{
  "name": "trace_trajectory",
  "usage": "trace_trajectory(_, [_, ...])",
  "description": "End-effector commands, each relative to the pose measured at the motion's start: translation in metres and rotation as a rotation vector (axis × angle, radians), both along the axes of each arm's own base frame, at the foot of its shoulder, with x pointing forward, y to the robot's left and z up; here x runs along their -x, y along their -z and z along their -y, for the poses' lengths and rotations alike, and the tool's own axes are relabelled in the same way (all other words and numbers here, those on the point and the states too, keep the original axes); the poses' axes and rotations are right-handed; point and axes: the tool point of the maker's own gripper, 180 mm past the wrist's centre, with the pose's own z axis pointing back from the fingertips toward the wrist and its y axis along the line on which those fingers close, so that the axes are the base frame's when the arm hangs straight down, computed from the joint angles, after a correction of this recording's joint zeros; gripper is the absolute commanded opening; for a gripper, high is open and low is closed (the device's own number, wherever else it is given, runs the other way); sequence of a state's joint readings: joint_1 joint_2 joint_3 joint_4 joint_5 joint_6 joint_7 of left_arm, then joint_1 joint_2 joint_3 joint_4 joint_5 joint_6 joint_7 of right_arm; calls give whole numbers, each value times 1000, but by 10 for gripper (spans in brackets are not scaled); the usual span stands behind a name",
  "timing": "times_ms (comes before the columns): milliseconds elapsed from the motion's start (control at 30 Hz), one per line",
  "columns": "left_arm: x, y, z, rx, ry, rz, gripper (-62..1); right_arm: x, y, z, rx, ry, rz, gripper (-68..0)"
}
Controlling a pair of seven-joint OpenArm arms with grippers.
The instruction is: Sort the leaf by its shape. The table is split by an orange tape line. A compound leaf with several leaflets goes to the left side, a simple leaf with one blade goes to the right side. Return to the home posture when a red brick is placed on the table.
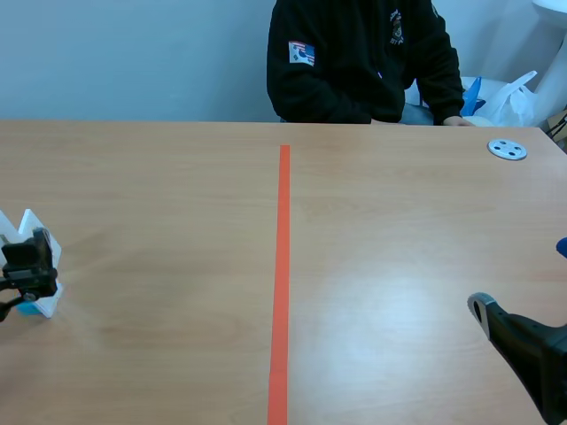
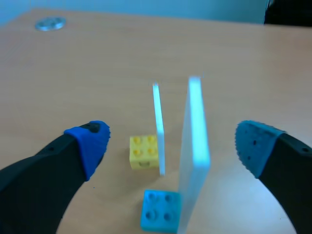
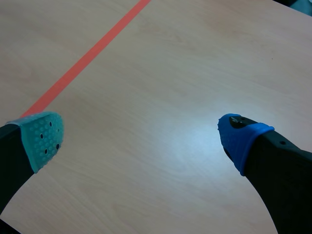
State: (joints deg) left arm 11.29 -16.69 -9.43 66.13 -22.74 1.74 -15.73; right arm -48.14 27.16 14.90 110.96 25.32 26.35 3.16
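At the scene's lower left, the left gripper gapes wide around two upright white panels, perhaps leaf cards; centre on one before closing. Right gripper hangs wide.

- The scene view looks from the robot's side, somewhat raised, across the desk toward its far edge.
- The left wrist view sits low and close behind the left gripper, facing forward.
- The right wrist view looks down from close above, past the right gripper, and shares the orange tape line with the scene view.
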Motion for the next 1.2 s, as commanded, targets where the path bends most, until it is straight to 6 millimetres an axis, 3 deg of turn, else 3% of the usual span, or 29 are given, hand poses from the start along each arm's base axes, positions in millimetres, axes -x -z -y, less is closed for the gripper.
trace_trajectory(0, [-7, -34, -3, -23, 7, 87, -4, -7, -12, -3, -8, -10, 47, 4])
trace_trajectory(200, [-3, -93, 12, -60, 81, 163, 11, -7, -13, -3, -8, -10, 47, 4])
trace_trajectory(333, [8, -124, 41, -85, 188, 178, 11, -7, -13, -1, -6, -7, 49, 4])
trace_trajectory(467, [26, -139, 80, -80, 320, 161, 11, -9, -16, 4, 8, 4, 59, 4])
trace_trajectory(600, [48, -135, 118, -56, 476, 88, 11, -11, -19, 11, 26, 18, 70, 4])
trace_trajectory(833, [96, -104, 166, 23, 741, -73, 11, -12, -21, 15, 33, 24, 75, 4])
trace_trajectory(933, [108, -97, 177, 55, 797, -105, 11, -12, -21, 15, 33, 24, 75, 4])
trace_trajectory(1167, [111, -90, 183, 79, 811, -126, 10, -12, -21, 15, 34, 24, 75, 4])
